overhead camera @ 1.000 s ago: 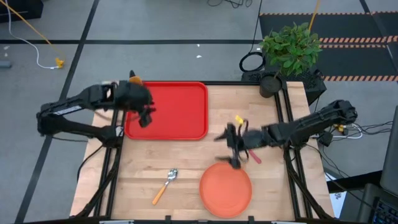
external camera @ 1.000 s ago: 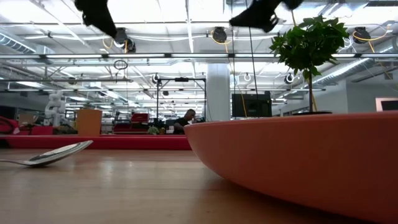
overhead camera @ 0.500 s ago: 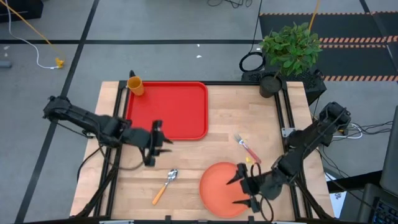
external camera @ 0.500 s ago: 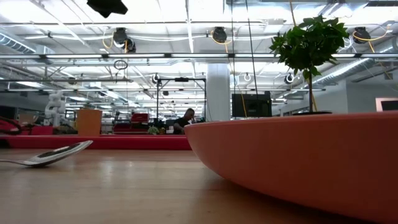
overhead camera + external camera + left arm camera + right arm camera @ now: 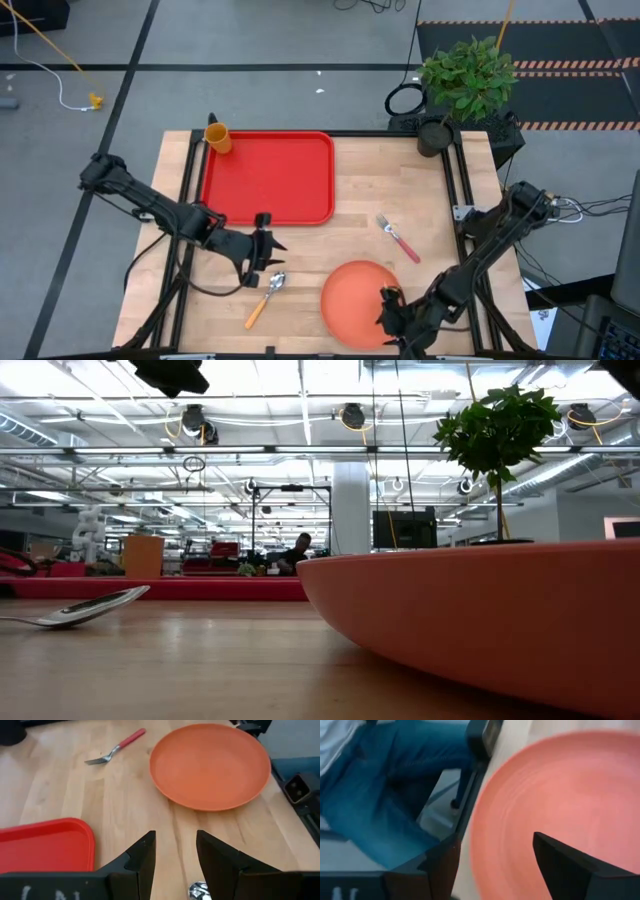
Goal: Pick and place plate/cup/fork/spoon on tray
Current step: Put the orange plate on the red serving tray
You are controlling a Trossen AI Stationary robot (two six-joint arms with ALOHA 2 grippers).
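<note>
The orange plate (image 5: pixel 358 290) lies flat on the wood table near its near edge, and fills the right of the low view (image 5: pixel 480 620). My right gripper (image 5: pixel 495 865) is open at the plate's near right rim (image 5: pixel 390 318), one finger over the plate and one beyond its rim. The spoon (image 5: pixel 265 297) lies left of the plate. My left gripper (image 5: pixel 262 255) is open above the spoon's bowl (image 5: pixel 199 891). The fork (image 5: pixel 398 238) lies beyond the plate. The yellow cup (image 5: pixel 217 137) stands at the far left corner of the red tray (image 5: pixel 268 178). My right gripper hangs over the plate's rim (image 5: pixel 485 820) with its fingers wide apart; whether a finger touches the plate, I cannot tell. My left gripper touches nothing.
A potted plant (image 5: pixel 465 75) stands at the table's far right corner. A person's legs in blue jeans (image 5: pixel 380 795) are just off the table edge beside the plate. Bare wood lies between the tray, the fork and the plate.
My left gripper has gone from over the tray's left part toward the near edge and now hangs above the spoon. My right gripper has gone from beside the fork across the plate toward the near edge, to the plate's near right rim. The tableware has stayed in place.
</note>
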